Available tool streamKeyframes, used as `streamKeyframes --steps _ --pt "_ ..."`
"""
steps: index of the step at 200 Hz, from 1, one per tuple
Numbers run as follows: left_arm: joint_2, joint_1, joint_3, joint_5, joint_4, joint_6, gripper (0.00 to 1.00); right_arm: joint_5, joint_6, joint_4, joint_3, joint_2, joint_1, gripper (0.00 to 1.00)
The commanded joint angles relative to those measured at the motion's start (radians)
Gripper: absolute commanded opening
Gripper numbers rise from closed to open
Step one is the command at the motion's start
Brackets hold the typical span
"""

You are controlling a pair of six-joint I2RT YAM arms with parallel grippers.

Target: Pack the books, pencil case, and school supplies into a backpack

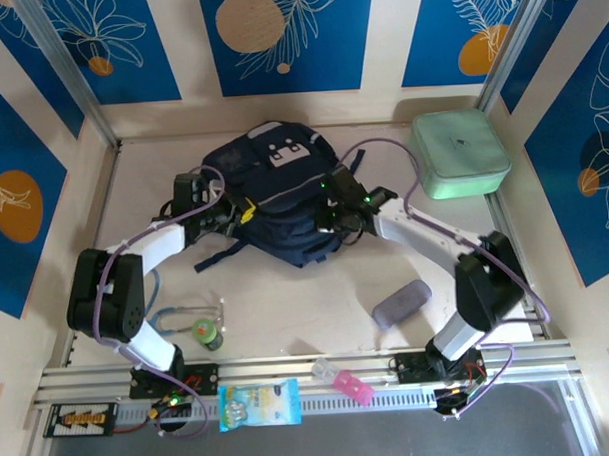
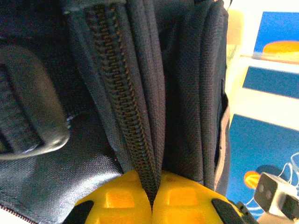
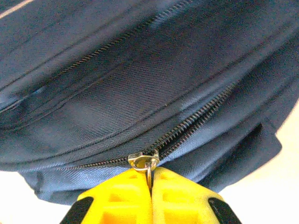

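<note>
The navy backpack (image 1: 273, 189) lies in the middle of the table with its buckled front facing up. My left gripper (image 1: 246, 214) presses against its left side, yellow fingers (image 2: 117, 198) shut on the zipper band (image 2: 133, 126) of the backpack (image 2: 196, 93). At the right side my right gripper (image 1: 329, 215) is shut on the metal zipper pull (image 3: 144, 160), with the zipper (image 3: 201, 116) parted to the right of the slider. A lilac-grey pencil case (image 1: 401, 303) lies on the table in front of the right arm. The books are out of view.
A mint-green rounded square case (image 1: 460, 155) sits at the back right. A blue stethoscope (image 1: 177, 314) and a small green item (image 1: 208, 333) lie near the left arm. A light-blue packet (image 1: 259, 404) and a pink item (image 1: 352, 386) rest on the front rail.
</note>
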Motion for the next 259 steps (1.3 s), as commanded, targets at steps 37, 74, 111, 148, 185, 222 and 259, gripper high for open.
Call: streamKeyframes --steps 37,74,111,148,185,222,259 --pt "0.154 0.015 0.246 -0.118 -0.181 0.257 0.08 -0.208 0.097 0.157 -0.166 -0.093 0.133 0.0" --pt "0.174 0.042 0.285 -0.248 -0.214 0.25 0.24 -0.223 0.117 0.25 -0.051 0.042 0.187 0.0" --pt "0.014 0.12 0.172 -0.312 -0.317 0.273 0.45 -0.249 0.079 0.264 0.097 0.152 0.189 0.0" --pt "-0.217 0.153 0.033 -0.286 -0.356 0.253 0.56 -0.283 0.068 0.262 0.191 0.231 0.184 0.0" --pt "-0.292 0.112 -0.032 -0.141 -0.308 0.136 0.57 -0.302 0.082 0.271 0.205 0.257 0.182 0.0" --pt "-0.25 0.033 -0.063 -0.115 -0.242 0.038 0.43 -0.306 0.083 0.274 0.203 0.257 0.182 0.0" --pt "-0.236 -0.018 -0.09 -0.24 -0.177 -0.018 0.37 -0.307 0.084 0.27 0.21 0.265 0.181 0.0"
